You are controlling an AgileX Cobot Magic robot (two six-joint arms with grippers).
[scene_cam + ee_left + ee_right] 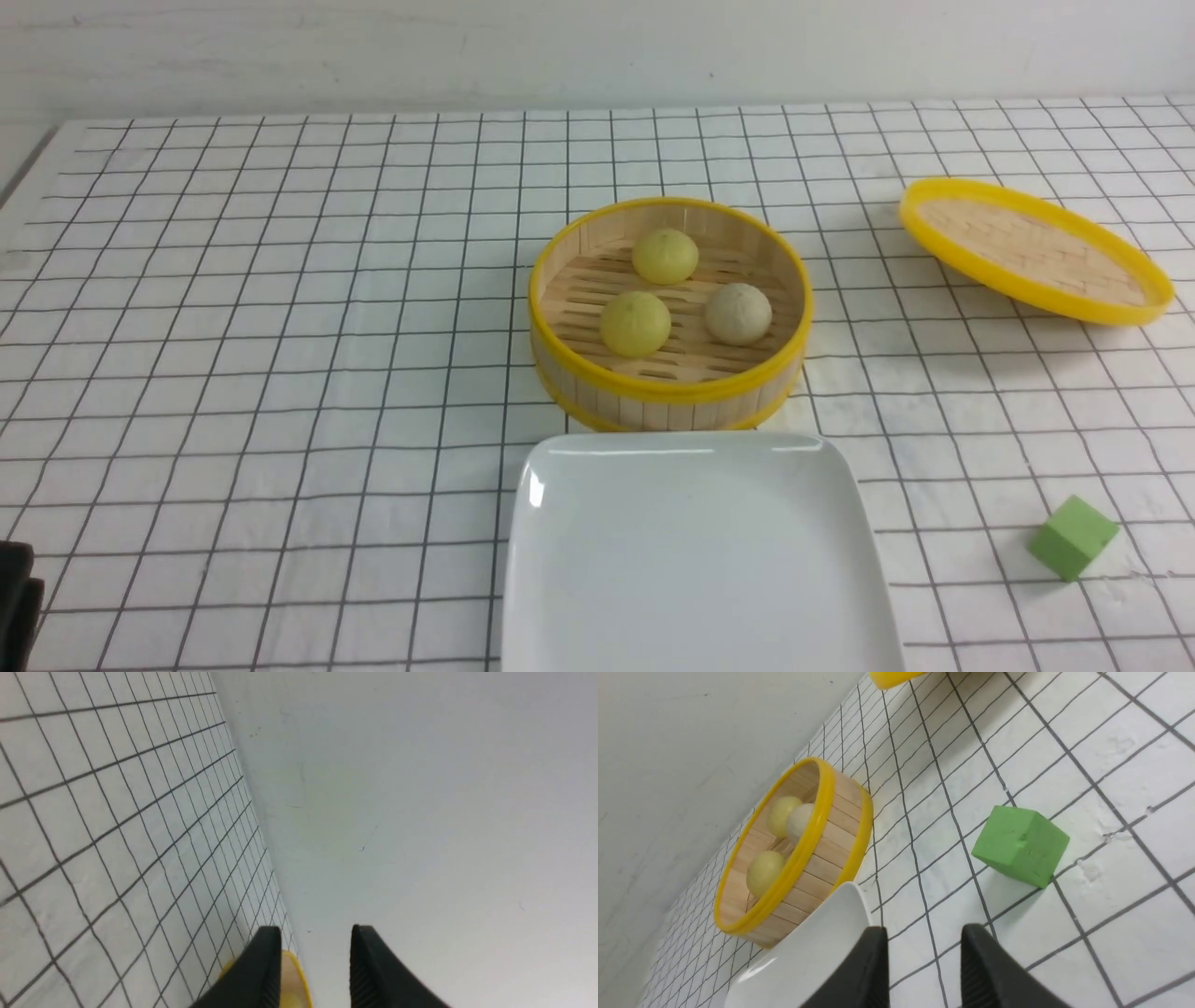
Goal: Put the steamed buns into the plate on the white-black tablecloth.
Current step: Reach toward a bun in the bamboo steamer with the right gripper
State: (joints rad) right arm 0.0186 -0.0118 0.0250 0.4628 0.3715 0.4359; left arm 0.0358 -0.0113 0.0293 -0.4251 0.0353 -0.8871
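3 steamed buns (665,255) in bamboo steamer (653,397), mid tablecloth (280,373); plate (691,560) just in front of it; lid (1032,250) behind-right, apart; cube (1072,537) right of plate.

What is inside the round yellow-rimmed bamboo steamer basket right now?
Three small domed steamed buns: two pale yellow, one beige-grey, sitting on the slatted floor. The near rim hides the floor strip just behind it.

A plain white wall (597,47) rises along my worktop's (26,182) far edge, faintly scuffed; the light looks soft and even, perhaps from overhead.
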